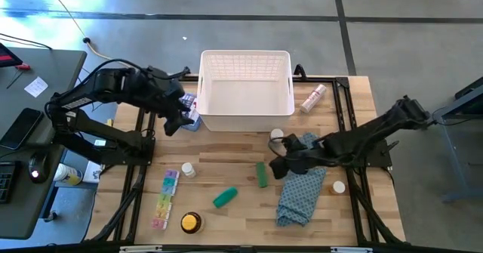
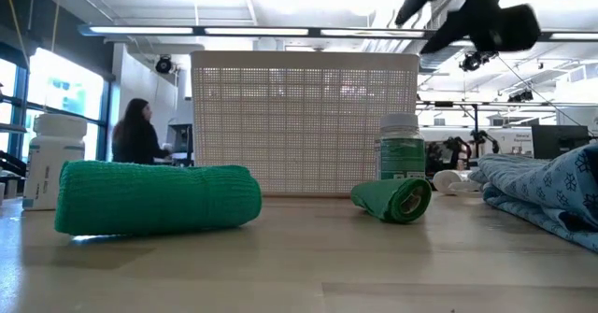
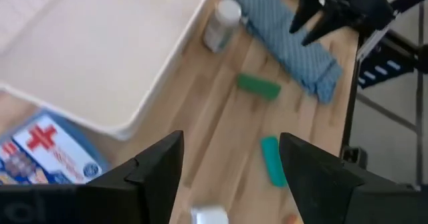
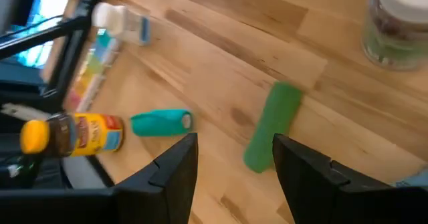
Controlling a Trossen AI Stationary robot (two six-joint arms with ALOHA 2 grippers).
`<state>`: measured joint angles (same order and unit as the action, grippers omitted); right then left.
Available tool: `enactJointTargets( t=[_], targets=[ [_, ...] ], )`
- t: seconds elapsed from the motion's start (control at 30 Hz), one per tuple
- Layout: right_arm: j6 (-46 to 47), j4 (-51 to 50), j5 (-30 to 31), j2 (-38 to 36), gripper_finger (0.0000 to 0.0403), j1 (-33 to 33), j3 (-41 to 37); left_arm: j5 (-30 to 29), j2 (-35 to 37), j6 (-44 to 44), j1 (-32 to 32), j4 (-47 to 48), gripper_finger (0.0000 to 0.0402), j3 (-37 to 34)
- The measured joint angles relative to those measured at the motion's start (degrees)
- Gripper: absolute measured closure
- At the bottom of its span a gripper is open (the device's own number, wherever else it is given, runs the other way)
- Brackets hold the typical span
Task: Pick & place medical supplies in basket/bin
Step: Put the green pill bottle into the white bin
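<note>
The white lattice basket (image 1: 245, 91) stands at the table's far middle. My left gripper (image 1: 178, 121) hovers open above the basket's near left corner, over the blue-white red-cross pack (image 3: 50, 147) lying flat on the table. My right gripper (image 1: 278, 162) hangs open above the wood, just right of a dark green tube (image 4: 271, 127). A teal roll (image 1: 225, 198), a small white-capped bottle (image 1: 187, 170), the rainbow pill organiser (image 1: 164, 199) and the yellow-lidded dark jar (image 1: 191, 222) lie toward the near left. A pinkish tube (image 1: 313, 98) lies right of the basket.
A long blue patterned cloth (image 1: 302, 185) lies crumpled under and beside my right arm, with a green-labelled bottle (image 2: 402, 147) at its far end and a white cap (image 1: 339, 186) to its right. A desk with devices (image 1: 23, 132) stands past the table's left edge.
</note>
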<state>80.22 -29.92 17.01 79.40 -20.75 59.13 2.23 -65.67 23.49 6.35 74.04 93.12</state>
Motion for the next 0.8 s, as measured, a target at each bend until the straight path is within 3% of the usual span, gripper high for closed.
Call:
enactJointTargets(
  t=[0.13, 0.27, 0.43, 0.63, 0.8],
  targets=[
    [0.32, 3.07, -2.42, 2.65, 0.0219, 2.65, 0.35, 0.4, 0.25, 0.3, 0.0, 2.28, 0.0128, -0.02],
    [-1.66, 1.41, -4.25, 5.23, 0.0219, 3.88, 5.83, 0.4, 1.34, 0.28, 0.0, 3.34, 0.0131, -0.02],
    [-2.22, -16.02, -5.9, 8.79, 0.022, 3.16, 19.1, 0.07, 3.2, 0.2, 0.0, 4.03, 0.0131, -0.03],
    [-0.13, -38.63, 1.85, 16.32, 0.022, 1.79, 37.75, -2.02, 4.79, 0.32, 0.0, 3.62, 0.0131, -0.04],
    [-0.23, -51.84, 3.92, 23.13, 0.022, 3.93, 43.26, -3.16, 4.79, 0.32, 0.01, 3.5, 0.0131, -0.04]
  ],
)
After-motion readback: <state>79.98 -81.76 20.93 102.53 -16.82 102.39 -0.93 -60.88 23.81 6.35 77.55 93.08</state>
